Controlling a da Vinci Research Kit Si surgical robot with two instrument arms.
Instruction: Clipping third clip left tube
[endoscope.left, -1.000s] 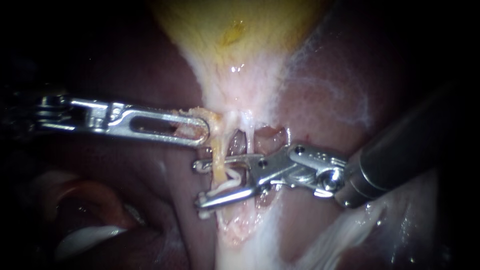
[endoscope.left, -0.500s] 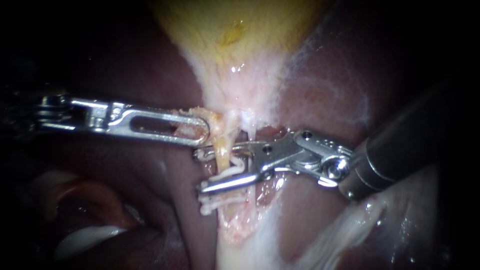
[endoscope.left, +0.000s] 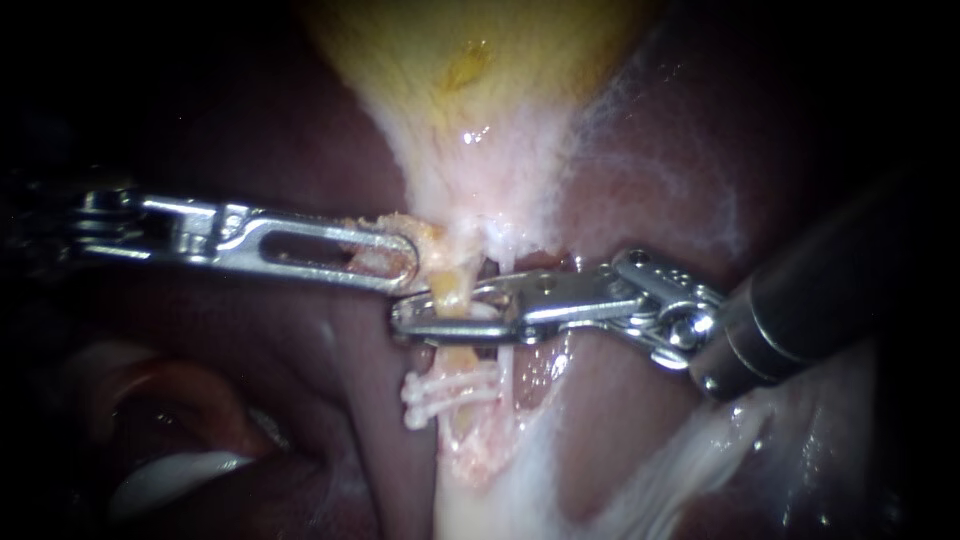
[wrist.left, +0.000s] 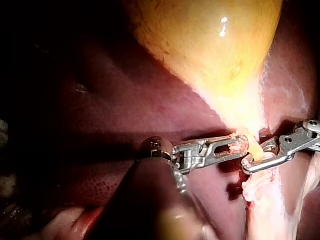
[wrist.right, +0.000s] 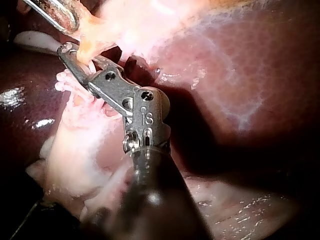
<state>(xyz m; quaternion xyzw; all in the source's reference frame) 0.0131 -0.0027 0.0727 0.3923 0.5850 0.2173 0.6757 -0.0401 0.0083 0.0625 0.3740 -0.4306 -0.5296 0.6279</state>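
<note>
"Yellowish left tube (endoscope.left: 447, 287): where does it lie from the right instrument (endoscope.left: 403, 321)?"

"Between its jaws, near the tips, crossing them squarely. They are still open around it. Two white clips (endoscope.left: 445, 392) sit just beside the jaws, on the side away from the gallbladder (endoscope.left: 470, 80)."

"And the left instrument (endoscope.left: 405, 262)?"

"Just beside those tips, clenched on the gallbladder at its neck."

Left tube (endoscope.left: 452, 288) crowded: left instrument (endoscope.left: 405, 262) holding gallbladder (endoscope.left: 480, 80) above, right instrument (endoscope.left: 402, 321) open around tube, clips (endoscope.left: 450, 392) below; liver (endoscope.left: 340, 400) open both sides.
</note>
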